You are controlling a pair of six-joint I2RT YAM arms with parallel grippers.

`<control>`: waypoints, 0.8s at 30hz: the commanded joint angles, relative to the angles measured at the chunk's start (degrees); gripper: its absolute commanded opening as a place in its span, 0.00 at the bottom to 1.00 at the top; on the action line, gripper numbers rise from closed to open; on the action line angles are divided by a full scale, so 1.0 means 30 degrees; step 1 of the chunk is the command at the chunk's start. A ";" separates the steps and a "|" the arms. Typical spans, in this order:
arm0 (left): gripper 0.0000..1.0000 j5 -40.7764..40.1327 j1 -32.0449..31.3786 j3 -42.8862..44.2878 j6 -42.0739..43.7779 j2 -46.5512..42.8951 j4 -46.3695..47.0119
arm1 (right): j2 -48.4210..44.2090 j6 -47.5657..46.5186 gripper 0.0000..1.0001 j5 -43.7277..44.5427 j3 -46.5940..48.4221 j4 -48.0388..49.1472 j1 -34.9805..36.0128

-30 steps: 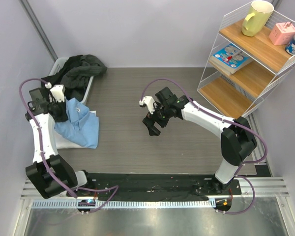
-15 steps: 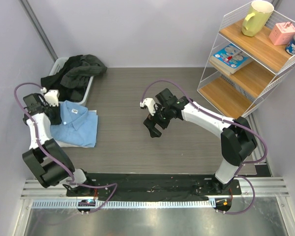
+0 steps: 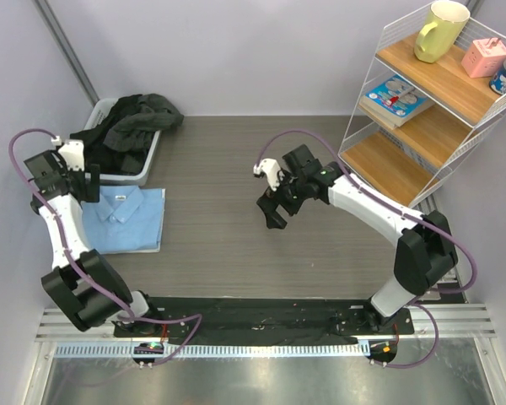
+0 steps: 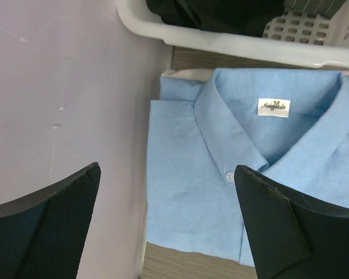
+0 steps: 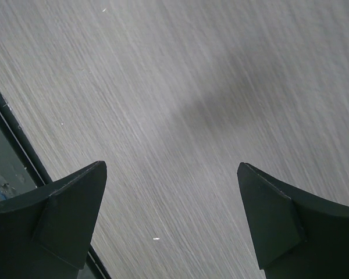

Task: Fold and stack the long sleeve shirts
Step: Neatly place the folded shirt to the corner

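The light blue shirt (image 3: pixel 126 218) lay folded at the left of the table (image 3: pixel 219 253), just beside the basket (image 3: pixel 148 160), with a white shirt (image 3: pixel 99 248) edge peeking out underneath. The left gripper (image 4: pixel 167 171) hovered over the collar (image 4: pixel 244 133), spread wide and holding nothing. The right gripper (image 3: pixel 272 218) was the same, mid-table. Soft, floppy cloth, I'd reckon, so pinch a folded edge.
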 commanded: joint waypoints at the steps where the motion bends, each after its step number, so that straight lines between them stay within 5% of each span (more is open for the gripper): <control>1: 0.97 0.0753 0.0172 0.0735 0.0153 -0.1132 -0.1045 | -0.1641 0.0372 1.00 -0.0495 -0.0253 -0.0028 -0.1154; 8: 1.00 0.3216 -0.2136 0.2459 -0.0633 -0.1541 -0.5556 | -0.3193 0.1601 1.00 -0.1754 -0.0752 -0.0028 -0.4137; 18: 1.00 0.2015 -1.4258 0.4691 -0.7605 0.1616 -0.6384 | -0.4190 0.4209 1.00 -0.1464 -0.3444 0.1698 -0.7774; 24: 1.00 0.1722 -1.7111 0.3490 -0.9832 0.3202 -0.5065 | -0.4747 0.4415 1.00 -0.0438 -0.5788 0.2491 -0.8626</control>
